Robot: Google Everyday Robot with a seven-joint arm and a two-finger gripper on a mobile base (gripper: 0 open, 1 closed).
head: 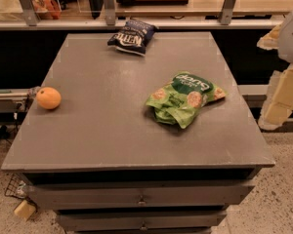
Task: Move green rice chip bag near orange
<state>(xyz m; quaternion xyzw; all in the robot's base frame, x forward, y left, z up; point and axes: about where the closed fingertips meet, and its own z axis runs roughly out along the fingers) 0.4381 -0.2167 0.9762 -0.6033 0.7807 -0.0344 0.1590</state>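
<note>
green rice chip bag (185, 98), orange (49, 98), cream gripper (279, 99) at right edge

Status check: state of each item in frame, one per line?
green rice chip bag: crumpled, lying right of centre on the table, not gripped.
orange: resting at the left edge, apart from the bag.
blue chip bag: lying at the far edge.
gripper: off the right side, touching nothing on the table.
top drawer: looks shut.

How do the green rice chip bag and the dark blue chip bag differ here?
The green rice chip bag is larger and crumpled; the dark blue chip bag is smaller, with white lettering. The green one lies right of centre, the blue one at the far edge. Both lie on the table, untouched; the gripper hangs off its right side.
</note>
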